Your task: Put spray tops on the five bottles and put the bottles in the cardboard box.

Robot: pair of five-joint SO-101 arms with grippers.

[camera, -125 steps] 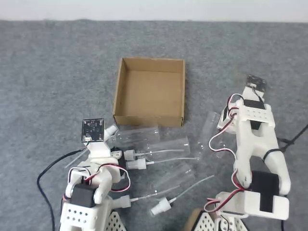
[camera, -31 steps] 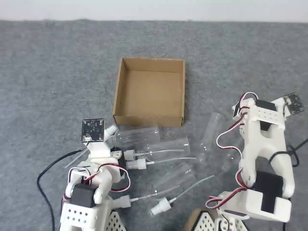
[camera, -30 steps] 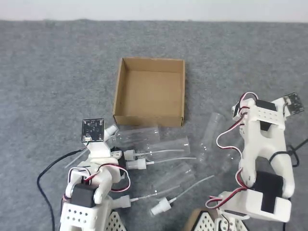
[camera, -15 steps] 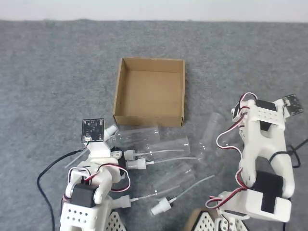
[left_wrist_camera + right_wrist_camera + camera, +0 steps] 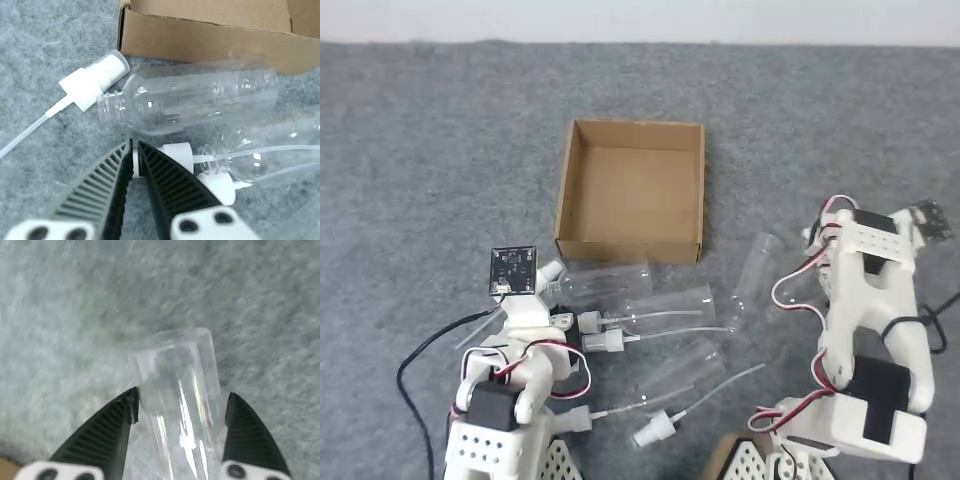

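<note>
While your right claw [image 5: 181, 397] is closed on the clear bottle [image 5: 172, 360] lying on the bench near the cardboard box [image 5: 632, 188], keep a gentle hold on it, since your left claw [image 5: 135, 147] rests nearly closed, empty.

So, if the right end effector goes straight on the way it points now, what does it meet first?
The clear bottle, which is held between the right end effector's fingers; the grey carpet seems to be just under it.
</note>
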